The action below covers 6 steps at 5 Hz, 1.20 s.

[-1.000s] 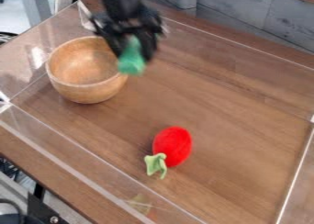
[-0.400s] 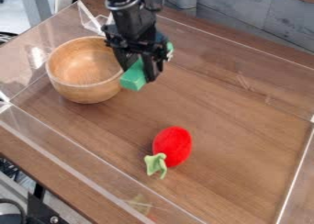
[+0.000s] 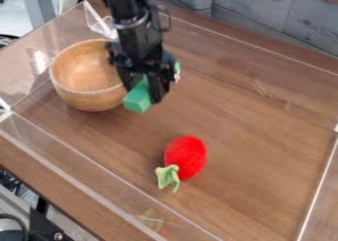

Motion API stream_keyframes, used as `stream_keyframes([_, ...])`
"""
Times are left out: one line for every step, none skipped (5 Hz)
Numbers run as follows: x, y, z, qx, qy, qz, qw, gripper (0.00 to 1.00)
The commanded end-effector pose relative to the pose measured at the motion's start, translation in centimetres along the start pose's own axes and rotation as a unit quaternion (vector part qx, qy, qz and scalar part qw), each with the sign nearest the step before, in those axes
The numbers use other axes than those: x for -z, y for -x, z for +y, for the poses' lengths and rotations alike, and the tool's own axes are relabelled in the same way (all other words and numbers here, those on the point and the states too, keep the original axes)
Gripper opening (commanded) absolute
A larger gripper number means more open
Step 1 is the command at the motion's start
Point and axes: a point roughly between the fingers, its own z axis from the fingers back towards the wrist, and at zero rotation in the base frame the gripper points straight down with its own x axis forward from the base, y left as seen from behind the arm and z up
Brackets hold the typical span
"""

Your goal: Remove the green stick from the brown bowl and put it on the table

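The green stick (image 3: 138, 97) lies crosswise and roughly level between the fingers of my black gripper (image 3: 142, 90), which is shut on it and points straight down. Its near end is close above the dark wood-grain table (image 3: 251, 107), just right of the brown bowl (image 3: 87, 75). The round wooden bowl stands at the left and looks empty inside. Whether the stick touches the tabletop I cannot tell.
A red strawberry toy (image 3: 185, 157) with a green leaf lies on the table in front of the gripper. Low clear acrylic walls (image 3: 79, 176) border the tabletop on all sides. Bare wood stretches to the right of the gripper.
The gripper has carried the green stick downward and slightly toward the camera, from above the bowl's right rim to low over the table beside the bowl. The wrist has rolled a little.
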Motion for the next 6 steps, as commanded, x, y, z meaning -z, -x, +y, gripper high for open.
stream_keyframes([-0.8,-0.5,0.7,0.029,-0.011,-0.015,0.9994,0.0])
stream_keyframes([-0.8,-0.6,1.5,0.04,-0.01,-0.01,0.9991,0.0])
stream_keyframes([-0.2,0.0,1.5,0.053,-0.009,-0.005,0.9985,0.0])
stream_keyframes([0.6,0.6,1.4,0.061,-0.008,0.001,0.9981,0.0])
stream_keyframes([1.5,0.2,0.0,0.042,-0.008,0.001,0.9991,0.0])
stream_keyframes([2.2,-0.3,-1.1,0.024,-0.008,0.002,0.9997,0.0])
